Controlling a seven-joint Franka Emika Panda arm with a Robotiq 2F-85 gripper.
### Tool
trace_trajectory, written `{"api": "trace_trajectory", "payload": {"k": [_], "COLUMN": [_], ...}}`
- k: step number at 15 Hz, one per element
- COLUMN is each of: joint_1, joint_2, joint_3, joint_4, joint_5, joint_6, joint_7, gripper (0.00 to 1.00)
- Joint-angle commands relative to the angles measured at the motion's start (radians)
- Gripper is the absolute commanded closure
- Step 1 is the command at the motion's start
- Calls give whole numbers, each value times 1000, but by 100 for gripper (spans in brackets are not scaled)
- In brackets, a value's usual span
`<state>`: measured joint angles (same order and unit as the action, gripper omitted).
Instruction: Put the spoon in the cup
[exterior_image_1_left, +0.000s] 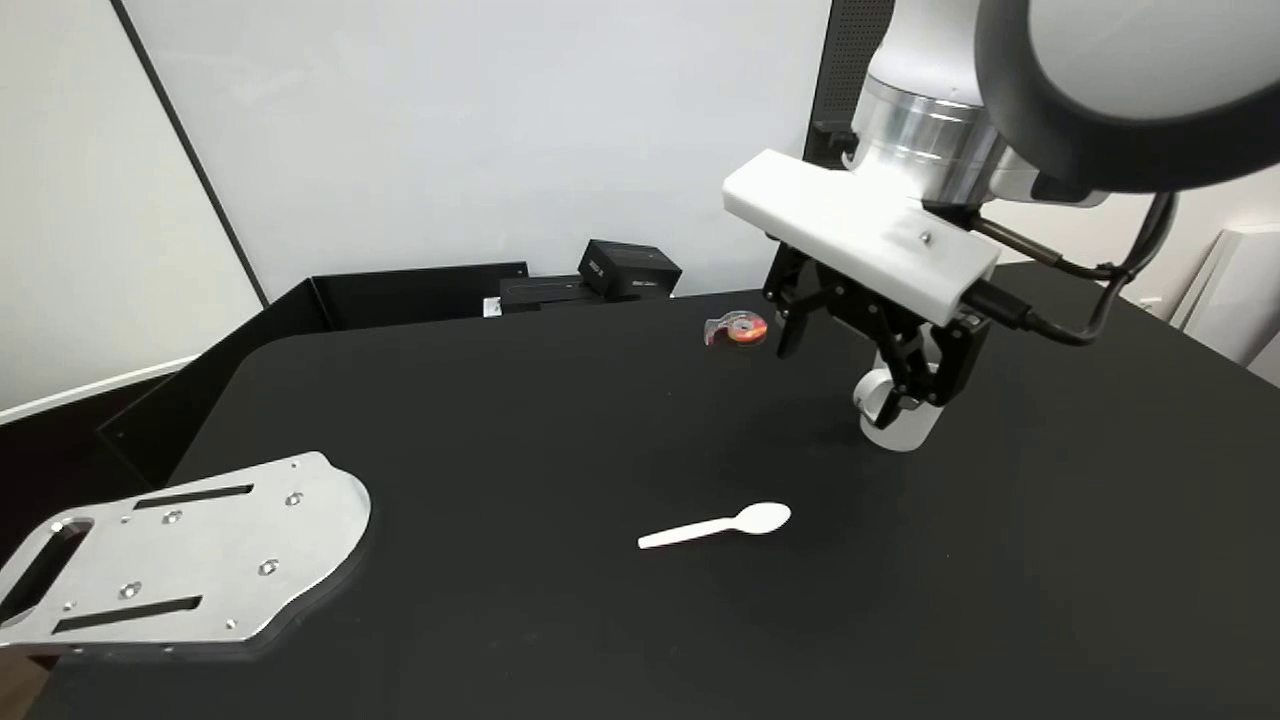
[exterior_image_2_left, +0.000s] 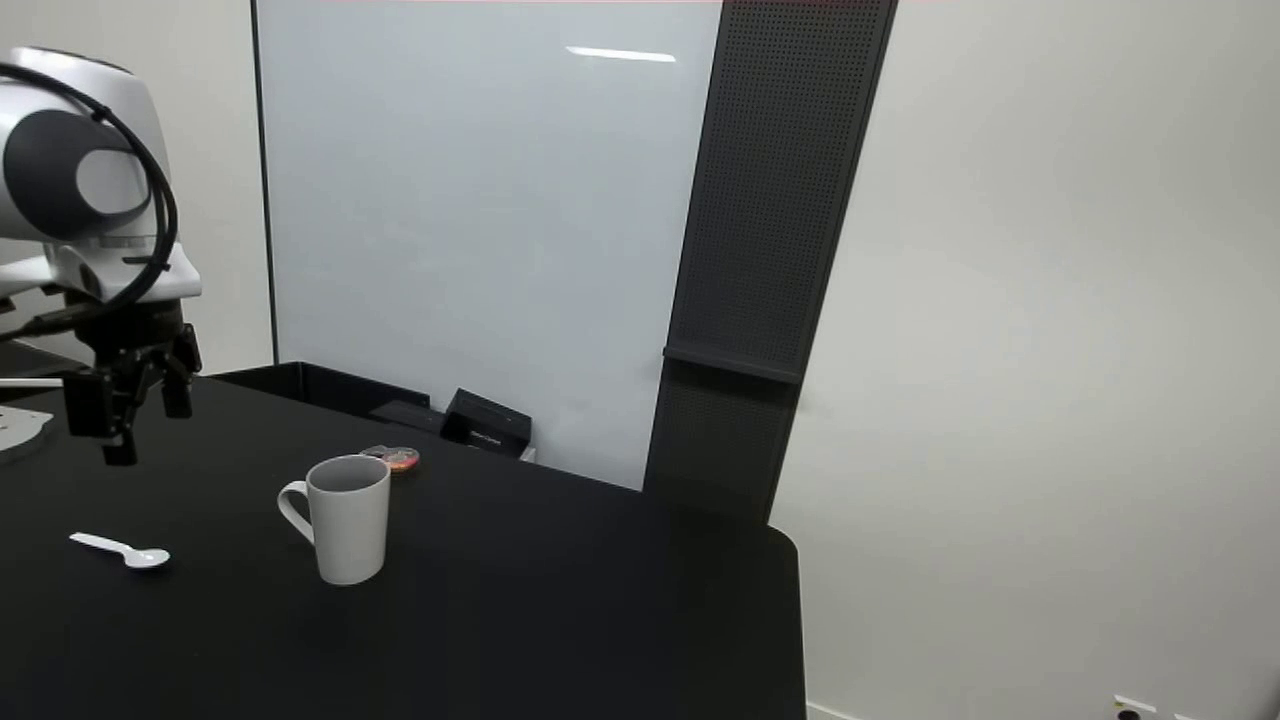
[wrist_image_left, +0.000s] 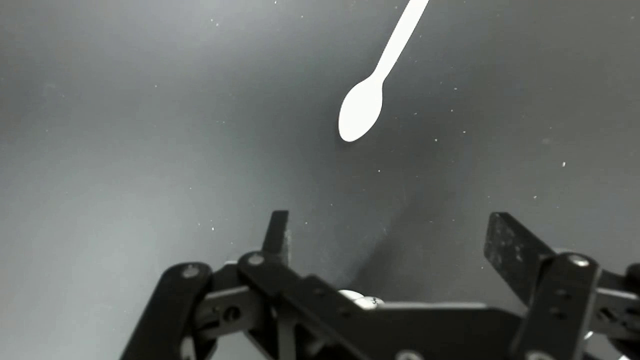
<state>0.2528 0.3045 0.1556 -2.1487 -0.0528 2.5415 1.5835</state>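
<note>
White, plastic-looking and thin-handled, the spoon (wrist_image_left: 361, 111) is lying on the smooth, speckled dark tabletop (exterior_image_1_left: 540, 430), below my Robotiq gripper (wrist_image_left: 391, 215) and ahead of its jaws in the wrist view. Those jaws are standing wide apart with nothing between them. I'm taking this as the approach, the next move calling for centring over that slim handle, lowering and gripping. The plain white cylindrical mug (exterior_image_2_left: 350, 525), loop-handled, is standing upright, well apart from the gripper.

Smooth plastic-looking spoon (exterior_image_1_left: 747, 520), smooth ceramic-looking cup (exterior_image_2_left: 350, 525), matt tabletop (exterior_image_1_left: 500, 420), metal-looking plate (exterior_image_1_left: 212, 548)
</note>
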Motion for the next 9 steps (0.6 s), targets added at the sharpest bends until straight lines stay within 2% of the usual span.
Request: {"api": "trace_trajectory", "payload": {"k": [1, 9], "joint_1": [19, 19], "joint_2": [-1, -1], "joint_3": [-20, -20], "joint_4": [2, 4], "joint_5": [12, 17], "joint_6": [-1, -1], "joint_7": [-10, -18], "gripper": [0, 0]}}
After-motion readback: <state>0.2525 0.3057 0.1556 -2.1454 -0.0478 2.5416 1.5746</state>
